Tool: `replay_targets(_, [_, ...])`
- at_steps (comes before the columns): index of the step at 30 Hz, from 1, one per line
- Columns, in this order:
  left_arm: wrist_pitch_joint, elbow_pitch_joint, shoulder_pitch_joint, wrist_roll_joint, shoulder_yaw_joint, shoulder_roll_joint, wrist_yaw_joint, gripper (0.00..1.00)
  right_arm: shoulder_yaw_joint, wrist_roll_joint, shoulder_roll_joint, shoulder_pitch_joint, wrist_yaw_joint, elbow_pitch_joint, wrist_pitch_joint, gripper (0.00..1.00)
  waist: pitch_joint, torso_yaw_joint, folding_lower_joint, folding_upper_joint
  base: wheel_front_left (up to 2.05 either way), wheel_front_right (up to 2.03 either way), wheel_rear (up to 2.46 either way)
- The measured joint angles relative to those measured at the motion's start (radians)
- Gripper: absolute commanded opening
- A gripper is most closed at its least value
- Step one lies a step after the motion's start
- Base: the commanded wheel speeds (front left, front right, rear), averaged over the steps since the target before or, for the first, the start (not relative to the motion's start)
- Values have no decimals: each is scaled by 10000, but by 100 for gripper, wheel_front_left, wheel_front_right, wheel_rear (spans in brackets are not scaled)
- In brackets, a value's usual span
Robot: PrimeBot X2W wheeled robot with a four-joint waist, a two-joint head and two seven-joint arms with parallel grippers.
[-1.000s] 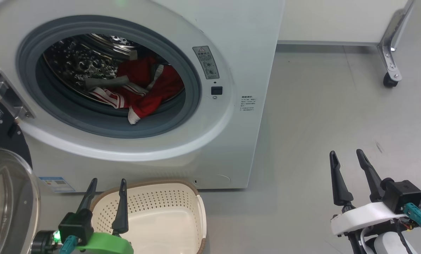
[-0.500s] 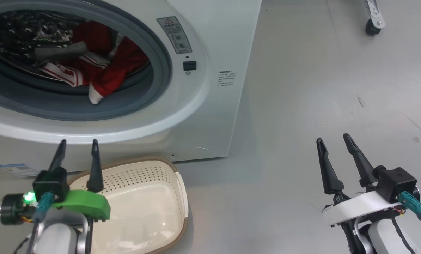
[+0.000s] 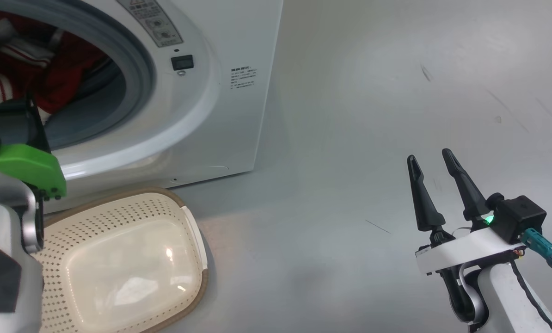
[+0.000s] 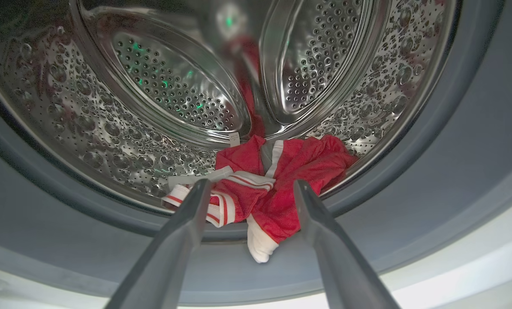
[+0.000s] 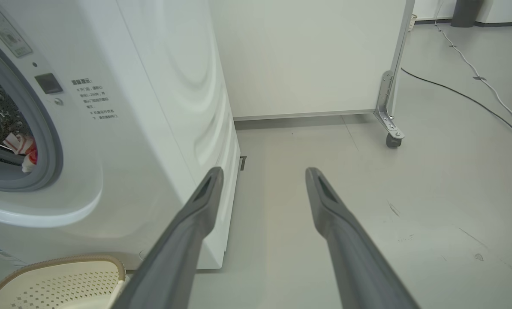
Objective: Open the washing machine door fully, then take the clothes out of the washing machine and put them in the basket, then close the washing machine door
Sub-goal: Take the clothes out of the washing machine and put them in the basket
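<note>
Clothes [image 4: 281, 171] lie bunched at 6 o'clock in the drum [image 4: 174, 86], with a white cuff hanging onto the seal [image 4: 453, 171]. Left gripper [image 4: 251, 184] is spread and empty, aimed at the heap. Right gripper [image 3: 429, 156] is spread and empty, above the floor [image 3: 350, 115] at 3 o'clock of the washer [image 3: 239, 115]. Basket [image 3: 180, 200] sits at 6 o'clock of the washer.

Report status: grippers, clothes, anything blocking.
Both open: left gripper at the washing machine mouth, aimed at the clothes, nothing held; right gripper idle over the floor. Clothes heaped inside; basket empty. No obstruction seen.
</note>
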Motion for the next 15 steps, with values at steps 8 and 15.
replay_targets(8, [1145,951,-1504,510,320,437,31,100,0,25,130,-369,61,105,-2,100,774,-523,0,0,0,0,0])
replay_targets(15, [1919,1854,-2303,1047,815,924,77,100,-8,113,205,-633,138,301,-4,100,1290,-838,0,0,0,0,0])
